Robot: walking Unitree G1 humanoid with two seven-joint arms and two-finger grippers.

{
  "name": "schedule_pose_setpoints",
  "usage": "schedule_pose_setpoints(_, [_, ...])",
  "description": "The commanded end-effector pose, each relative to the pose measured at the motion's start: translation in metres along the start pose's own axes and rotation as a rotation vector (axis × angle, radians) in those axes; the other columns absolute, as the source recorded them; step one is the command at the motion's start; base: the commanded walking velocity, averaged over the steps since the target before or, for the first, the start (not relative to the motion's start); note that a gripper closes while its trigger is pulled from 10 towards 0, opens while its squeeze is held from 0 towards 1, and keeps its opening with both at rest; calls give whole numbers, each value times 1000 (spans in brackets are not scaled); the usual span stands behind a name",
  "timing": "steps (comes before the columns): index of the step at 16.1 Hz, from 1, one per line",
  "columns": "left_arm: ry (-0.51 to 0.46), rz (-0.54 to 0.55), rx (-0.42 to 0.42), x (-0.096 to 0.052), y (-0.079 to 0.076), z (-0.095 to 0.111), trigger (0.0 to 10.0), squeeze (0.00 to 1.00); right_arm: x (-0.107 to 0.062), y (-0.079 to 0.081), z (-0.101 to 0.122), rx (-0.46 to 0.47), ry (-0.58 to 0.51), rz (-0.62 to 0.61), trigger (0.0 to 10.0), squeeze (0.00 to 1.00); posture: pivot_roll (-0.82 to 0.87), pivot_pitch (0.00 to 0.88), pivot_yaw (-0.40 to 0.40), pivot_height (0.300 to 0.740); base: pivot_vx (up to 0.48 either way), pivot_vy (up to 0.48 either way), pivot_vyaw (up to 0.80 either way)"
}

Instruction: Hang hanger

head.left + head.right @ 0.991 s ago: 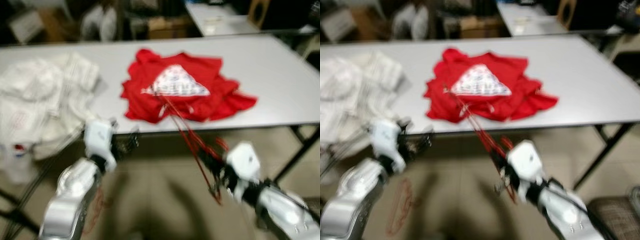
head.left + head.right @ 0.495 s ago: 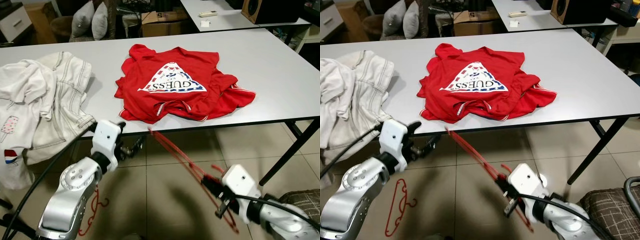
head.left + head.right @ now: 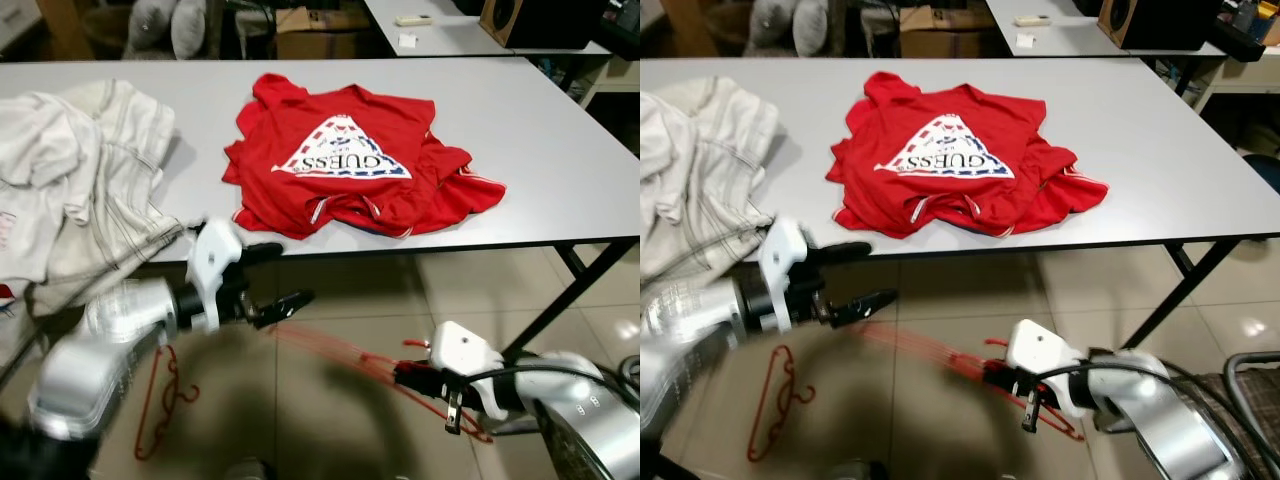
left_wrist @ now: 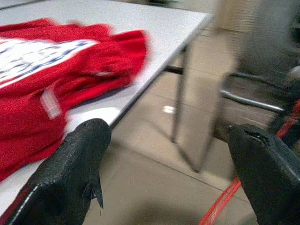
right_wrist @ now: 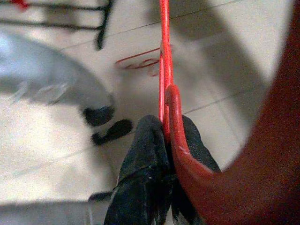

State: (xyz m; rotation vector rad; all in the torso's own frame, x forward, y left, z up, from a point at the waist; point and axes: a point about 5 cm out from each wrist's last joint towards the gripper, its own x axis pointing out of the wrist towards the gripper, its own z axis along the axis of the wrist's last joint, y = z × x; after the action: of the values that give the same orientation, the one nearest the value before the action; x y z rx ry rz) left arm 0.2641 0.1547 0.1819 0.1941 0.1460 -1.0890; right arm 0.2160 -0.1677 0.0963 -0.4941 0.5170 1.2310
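Observation:
A thin red hanger is low over the floor in front of the table, blurred, with my right gripper shut on one end; the right wrist view shows the black fingers pinching the red wire. My left gripper is just below the table edge, open wide, its fingertips close to the hanger's far end. In the left wrist view the two fingers stand far apart with nothing between them. A red T-shirt with a triangle logo lies flat on the white table.
A pile of white clothes covers the table's left end. A second red hanger lies on the tiled floor under my left arm. Black table legs slant at the right, and a chair sits at the lower right.
The right gripper has swung the hanger down from a steep slant to nearly level, lower over the floor. The left gripper has stayed open and turned towards the hanger. The camera has shifted.

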Motion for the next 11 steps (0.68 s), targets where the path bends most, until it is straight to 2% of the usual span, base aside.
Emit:
schedule_pose_setpoints(1, [11,-102,-8,4,0,5,10000,1000,-1,-1,-1,-58,36,73,10000,0,-12,112,-28,740,0,0,0])
schedule_pose_setpoints(3, [27,-200,-9,12,3,12,10000,1000,1,-7,0,-128,80,122,10000,0,-10,106,-18,740,0,0,0])
schedule_pose_setpoints(6, [51,-366,2,36,-9,20,10000,1000,8,-26,7,-184,99,88,10000,0,-17,96,2,740,0,0,0])
schedule_pose_setpoints(8, [83,-412,30,46,-15,17,10000,1000,8,-33,11,-206,104,71,10000,0,-18,93,9,740,0,0,0])
schedule_pose_setpoints(10, [108,-420,33,59,-19,13,10000,604,7,-39,13,-217,106,44,10000,0,-21,83,36,740,0,0,0])
schedule_pose_setpoints(11, [101,-412,39,70,-23,12,10000,298,8,-42,15,-225,99,36,10000,0,-21,83,40,740,0,0,0])
